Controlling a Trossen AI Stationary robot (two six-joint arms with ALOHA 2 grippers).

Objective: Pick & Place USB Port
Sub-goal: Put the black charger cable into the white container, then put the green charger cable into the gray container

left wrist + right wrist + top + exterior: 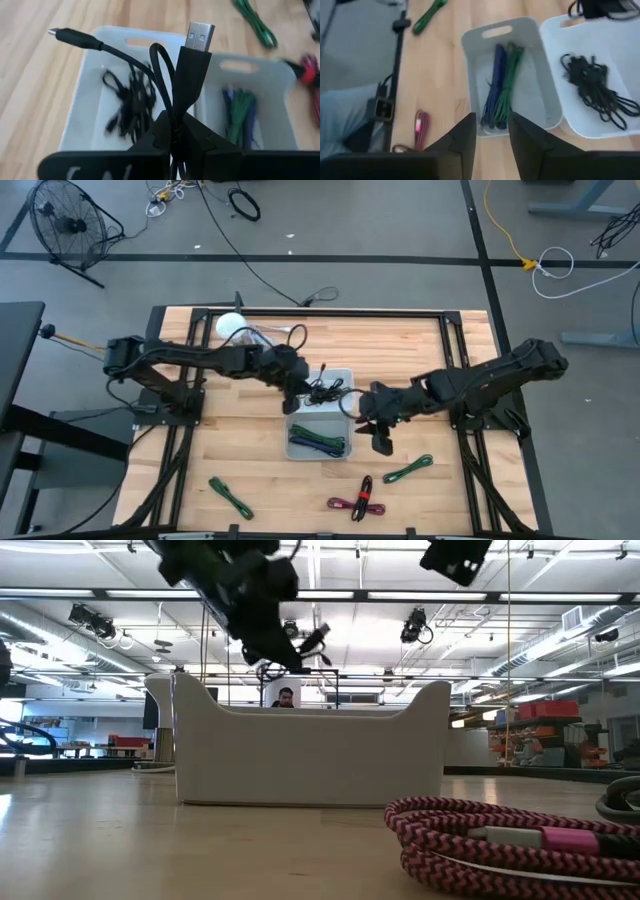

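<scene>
My left gripper (298,392) (175,131) hovers over the far white bin (343,376) and is shut on a black USB cable (165,65). A loose pile of black cable (131,102) lies in that bin. The near white bin (296,448) holds blue and green cables (501,87). My right gripper (378,430) (492,137) is open and empty, above the table to the right of the near bin. My left gripper pinches the black USB cable between its two fingers where the bundled strands meet just behind the USB-A plug's housing (176,112). The plug (201,34) sticks out past the fingertips and the small plug end (62,34) arcs off sideways. The cable is lifted clear above the far bin.
On the near part of the table lie a green cable (230,498), another green cable (408,470) and a red-pink braided cable (358,500) (480,840). A white ball-like object (230,326) sits near the far left edge. A person (286,698) shows in the room behind the bin.
</scene>
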